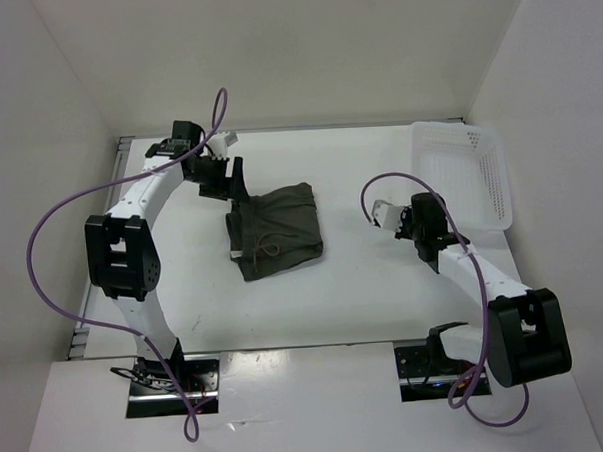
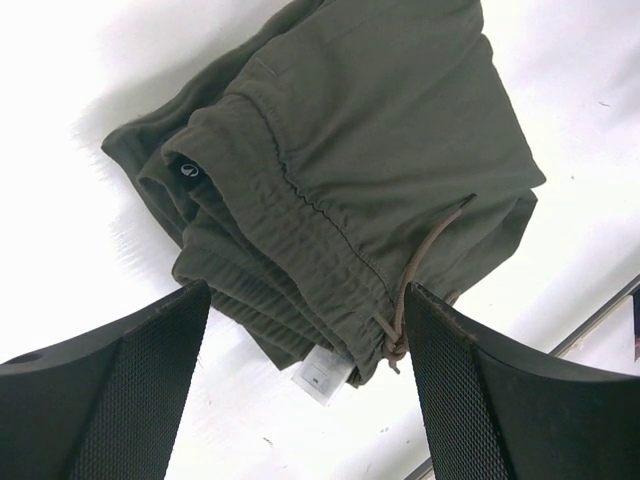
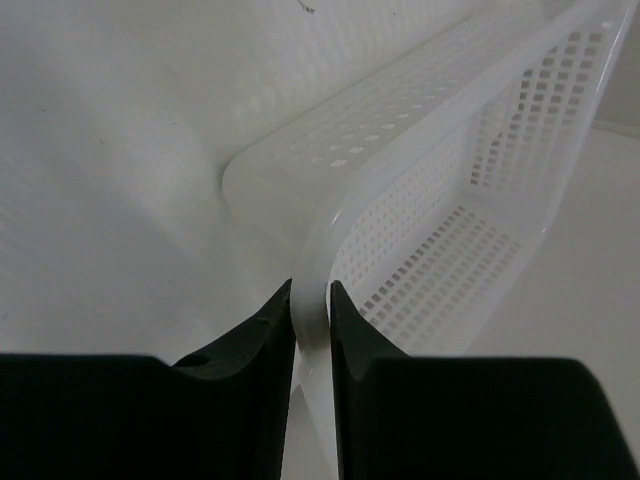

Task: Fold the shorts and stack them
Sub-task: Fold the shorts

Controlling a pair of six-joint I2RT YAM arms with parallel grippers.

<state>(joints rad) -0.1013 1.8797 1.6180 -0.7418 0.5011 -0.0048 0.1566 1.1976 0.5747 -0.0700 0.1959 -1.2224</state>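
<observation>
The dark olive-green shorts [image 1: 277, 230] lie folded into a rough square on the white table, left of centre. In the left wrist view the shorts [image 2: 370, 150] show their gathered waistband, a tan drawstring [image 2: 420, 270] and a white label [image 2: 322, 375]. My left gripper [image 1: 222, 179] is open and empty, hovering over the shorts' far-left edge; its fingertips [image 2: 308, 290] straddle the waistband without touching it. My right gripper [image 1: 418, 219] is shut on the rim of the white perforated basket [image 1: 457, 129] at its near-left corner; the rim sits between the fingers of the right gripper [image 3: 311, 295].
The white basket [image 3: 440, 150] stands at the table's back right and holds nothing. White walls enclose the table on the left, back and right. Purple cables loop off both arms. A metal strip [image 2: 590, 320] runs along the table edge.
</observation>
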